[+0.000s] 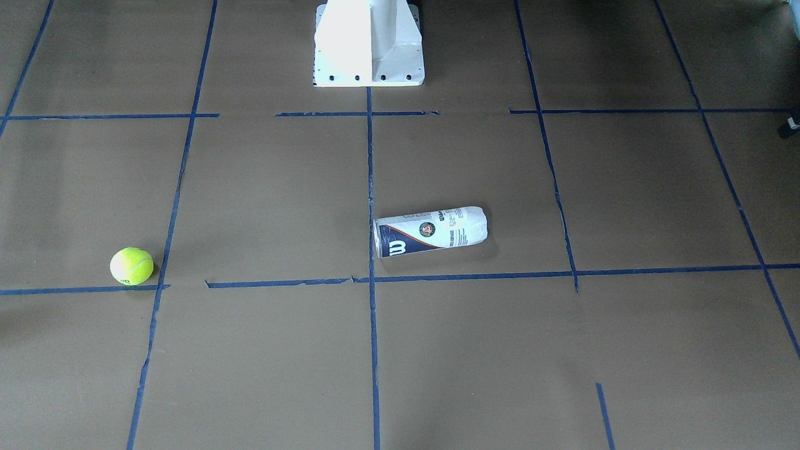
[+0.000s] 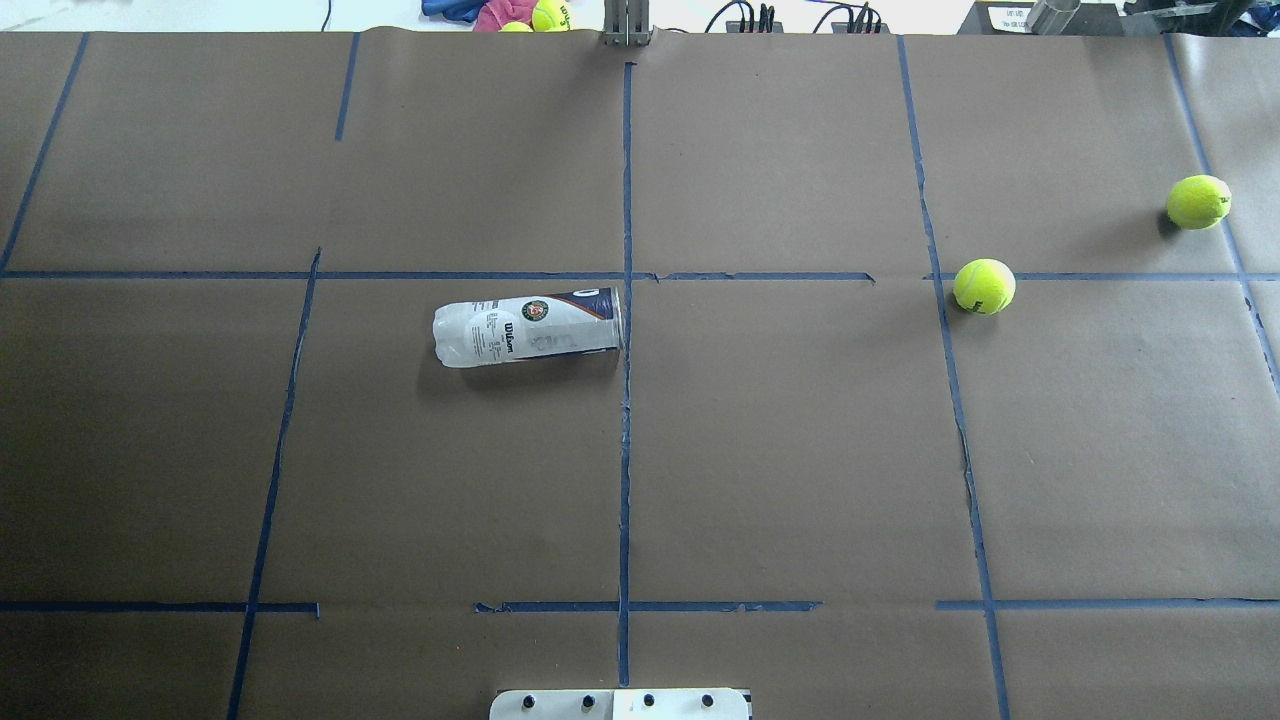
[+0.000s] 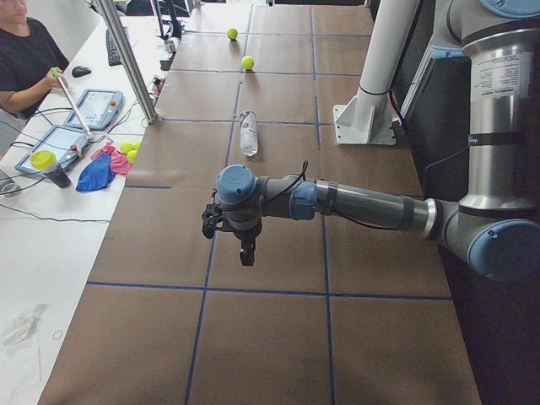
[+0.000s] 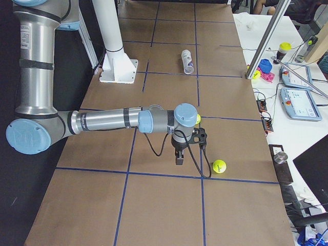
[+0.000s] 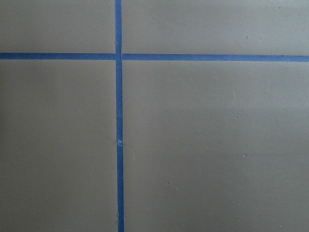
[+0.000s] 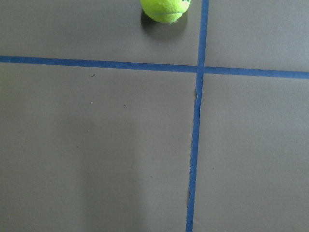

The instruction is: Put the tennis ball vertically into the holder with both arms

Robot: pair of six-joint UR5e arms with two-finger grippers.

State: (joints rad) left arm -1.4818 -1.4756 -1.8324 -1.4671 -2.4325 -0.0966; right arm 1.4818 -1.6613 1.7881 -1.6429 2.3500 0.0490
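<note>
Step now: I think this is the very start. Nothing is held yet, and both arms hang over bare worktop (image 2: 780,450).
Left fingers (image 3: 245,251): they point down, up above the worktop. Only a side view shows them, but they are wide apart.
Right fingers (image 4: 178,157): they point down too. Again there is only a side view, but they are wide apart.
Holder (image 2: 527,327): it lies on its side, well apart from both sets of fingers, about between them. Its open metal end faces the right fingers and its closed end faces the left fingers.
Tennis ball (image 2: 984,286): it sits on the worktop near the right fingers, just past them toward the holder. The right wrist half hides it in the right side view.
Second ball (image 2: 1198,201): it is also near the right fingers, to their right in the right side view. I would leave it alone.
Taking the holder: the left fingers should go to its middle and squeeze softly, because clear plastic can bend. Then stand it up with the open end on top.
Taking the ball: the right fingers should come straight down over its middle, so it cannot roll off.
Putting it in: the ball looks about as wide as the holder. Line it up right over the open end, then lower it straight down.
Watch out: a round holder may roll when it is touched. A tilted holder may let the ball catch on the rim.
</note>
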